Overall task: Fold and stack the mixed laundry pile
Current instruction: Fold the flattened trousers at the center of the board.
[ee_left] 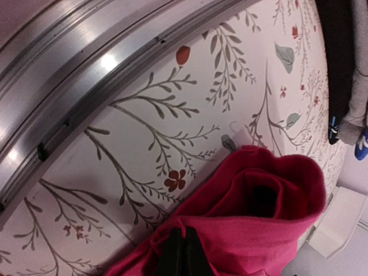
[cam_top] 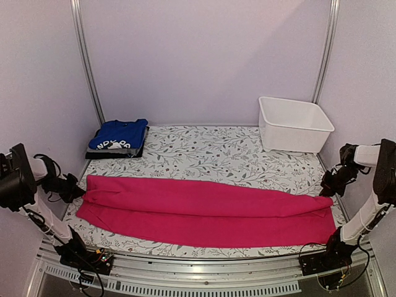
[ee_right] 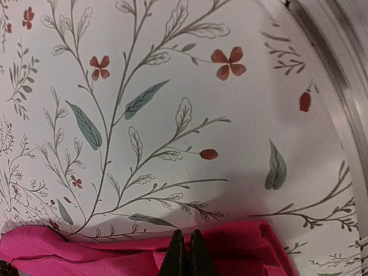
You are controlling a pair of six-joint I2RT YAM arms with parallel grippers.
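A long magenta-pink garment lies folded lengthwise across the front of the table, stretched from left to right. My left gripper is shut on its left end, the cloth bunched around the black fingertips. At the other end my right gripper is shut on the pink fabric, its fingertips pressed together over the hem. A folded royal-blue garment with white print tops a small stack of grey and dark folded clothes at the back left.
A white rectangular plastic bin stands at the back right. The white floral table covering spans the surface. An aluminium rail runs along the table's left edge, and another borders the right side. Purple walls enclose the space.
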